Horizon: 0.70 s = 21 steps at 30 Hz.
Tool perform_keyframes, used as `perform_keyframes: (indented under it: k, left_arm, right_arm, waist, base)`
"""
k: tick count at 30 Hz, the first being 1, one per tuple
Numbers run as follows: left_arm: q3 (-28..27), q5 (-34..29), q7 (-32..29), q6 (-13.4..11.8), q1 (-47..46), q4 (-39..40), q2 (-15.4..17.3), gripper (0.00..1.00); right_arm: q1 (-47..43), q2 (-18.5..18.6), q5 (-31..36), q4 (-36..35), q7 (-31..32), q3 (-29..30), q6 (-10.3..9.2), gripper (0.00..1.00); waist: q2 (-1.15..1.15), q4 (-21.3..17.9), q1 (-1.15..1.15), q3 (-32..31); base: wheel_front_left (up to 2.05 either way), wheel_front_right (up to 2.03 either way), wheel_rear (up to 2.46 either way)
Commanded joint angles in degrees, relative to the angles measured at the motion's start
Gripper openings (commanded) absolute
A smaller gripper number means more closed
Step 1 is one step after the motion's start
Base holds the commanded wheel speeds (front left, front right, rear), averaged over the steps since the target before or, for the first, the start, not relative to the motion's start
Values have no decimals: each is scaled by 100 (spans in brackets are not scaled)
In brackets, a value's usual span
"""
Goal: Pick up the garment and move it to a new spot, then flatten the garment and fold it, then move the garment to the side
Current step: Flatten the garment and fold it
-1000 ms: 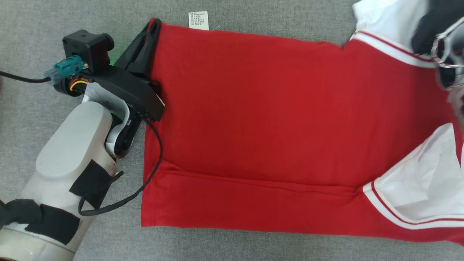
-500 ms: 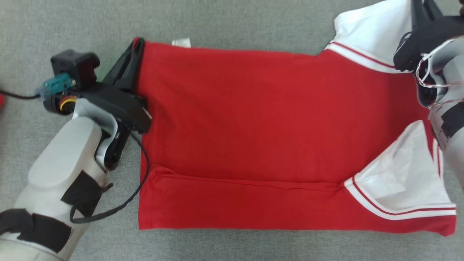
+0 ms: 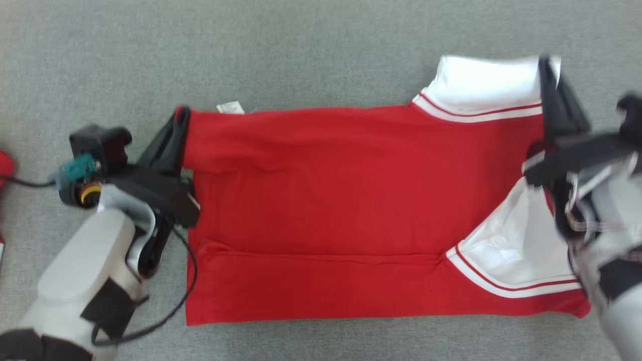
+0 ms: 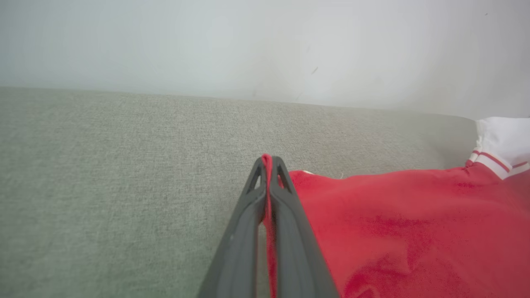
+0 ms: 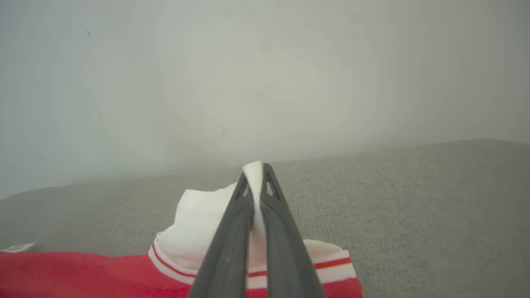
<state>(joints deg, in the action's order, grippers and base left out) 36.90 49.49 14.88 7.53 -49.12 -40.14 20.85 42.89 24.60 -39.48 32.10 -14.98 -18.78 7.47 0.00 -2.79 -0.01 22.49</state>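
The garment (image 3: 326, 200) is a red shirt with white, red-striped sleeves, lying partly folded on the grey fabric surface (image 3: 251, 50). My left gripper (image 3: 179, 120) is shut on its far left corner; red cloth shows pinched between the fingers (image 4: 285, 215) in the left wrist view, with the garment (image 4: 393, 231) spreading to the right. My right gripper (image 3: 549, 67) is shut on the white far sleeve (image 3: 481, 82), whose cloth sticks up between the closed fingers (image 5: 281, 240) in the right wrist view. The held far edge looks slightly raised. A white label (image 3: 229, 107) sits at the far edge.
The grey surface (image 4: 103, 165) runs back to a pale wall (image 5: 265, 62). A bit of another red item (image 3: 4, 163) lies at the left edge of the head view. A black cable (image 3: 185, 281) hangs from my left wrist over the garment's left edge.
The head camera has pulled back, so the whole garment has come into view. Both grippers have drawn the far edge nearer, and the garment's depth has shrunk.
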Motion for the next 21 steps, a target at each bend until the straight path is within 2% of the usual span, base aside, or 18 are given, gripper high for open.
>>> perform_keyframes:
  k: [1,12,21]
  left_arm:
    - [-25,-19,28,-9,128,13,57,0]
    - [-532,-563,32,-138,1322,942,40,0]
    - [-941,-1020,33,-108,2012,1257,-21,0]
  right_arm:
    - [-129,-3,-25,-80,-18,53,7,0]
    - [-2033,-107,-212,-1370,-19,576,7,0]
    - [-2954,-103,-395,-1908,-19,858,7,0]
  waist:
    - [0,-73,1,-101]
    - [0,-51,1,-398]
    - [0,-20,1,-555]
  base:
    - [0,0,0]
    - [0,0,0]
    - [0,0,0]
